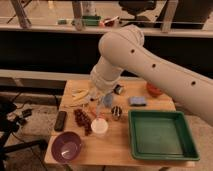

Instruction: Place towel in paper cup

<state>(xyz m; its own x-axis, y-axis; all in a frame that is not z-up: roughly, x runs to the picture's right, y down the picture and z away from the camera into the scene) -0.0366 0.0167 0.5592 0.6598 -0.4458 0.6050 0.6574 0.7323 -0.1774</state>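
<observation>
Paper cup (99, 126): light; a nudge could topple it.
Gripper (105, 101): well above it; grip, cannot tell.

Hand (103, 104) hangs near paper cup (99, 127), left of tray (158, 136).

Wooden worktop (115, 152), purple bowl (66, 147) front-left corner, green tray (159, 134) front-right, black remote-like item (60, 120) at left edge, yellow bananas (80, 95) rear-left, red bowl (154, 91) rear-right, sm. metal can (116, 112) nr centre, pincer (103, 101) high over worktop centre
</observation>
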